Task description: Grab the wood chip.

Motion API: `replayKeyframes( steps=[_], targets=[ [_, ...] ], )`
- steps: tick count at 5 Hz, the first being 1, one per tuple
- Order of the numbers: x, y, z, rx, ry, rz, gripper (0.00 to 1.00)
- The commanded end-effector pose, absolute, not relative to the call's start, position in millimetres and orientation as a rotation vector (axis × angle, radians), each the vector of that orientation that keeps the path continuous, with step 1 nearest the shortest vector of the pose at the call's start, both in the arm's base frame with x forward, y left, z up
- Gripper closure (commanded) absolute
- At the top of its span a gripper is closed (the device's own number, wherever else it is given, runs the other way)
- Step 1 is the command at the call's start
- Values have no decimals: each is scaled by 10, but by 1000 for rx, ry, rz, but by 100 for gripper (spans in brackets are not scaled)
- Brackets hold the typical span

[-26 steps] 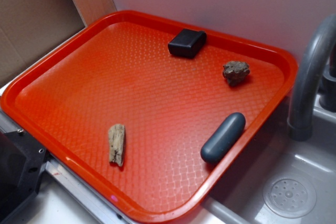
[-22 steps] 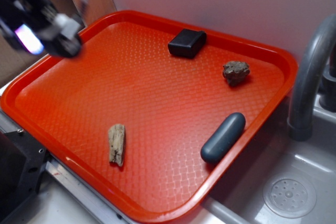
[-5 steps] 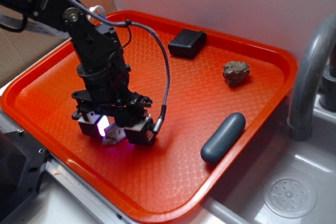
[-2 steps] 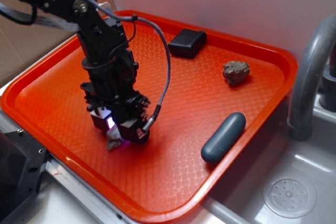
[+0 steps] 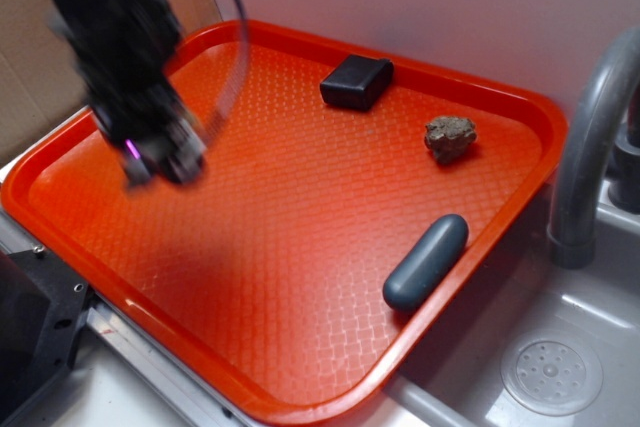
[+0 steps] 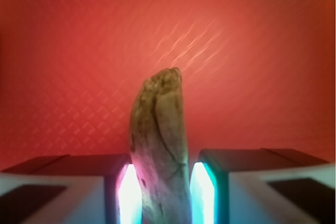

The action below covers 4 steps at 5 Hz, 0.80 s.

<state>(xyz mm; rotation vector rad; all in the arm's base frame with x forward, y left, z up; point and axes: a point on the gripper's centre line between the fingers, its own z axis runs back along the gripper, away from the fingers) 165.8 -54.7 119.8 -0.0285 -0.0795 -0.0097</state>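
Observation:
The wood chip (image 6: 159, 145), a pale tan grainy sliver, stands lengthwise between my two glowing pads in the wrist view, its tip pointing away over the red tray (image 6: 236, 51). My gripper (image 6: 160, 192) is shut on it. In the exterior view my gripper (image 5: 158, 159) is a dark motion-blurred shape lifted above the tray's left side (image 5: 70, 197); the chip is hidden in the blur there, and its former spot near the front edge is bare.
On the tray lie a black block (image 5: 356, 81) at the back, a lumpy brown-grey rock (image 5: 449, 137) at the right and a dark grey capsule (image 5: 425, 261) by the right rim. A grey faucet (image 5: 590, 137) and sink (image 5: 550, 372) stand to the right.
My gripper came down over the wood chip, shut on it, and has now risen up and to the left, carrying the chip off the tray floor.

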Motion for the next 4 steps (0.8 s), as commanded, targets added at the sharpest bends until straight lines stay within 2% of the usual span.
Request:
replayKeyframes(
  steps=[1,2,4],
  targets=[
    [2006,163,2202,0,-144,16,100],
    [2134,88,2132,88,-61,58,100],
    [2051,16,2119,78,-51,47,100]
  ],
)
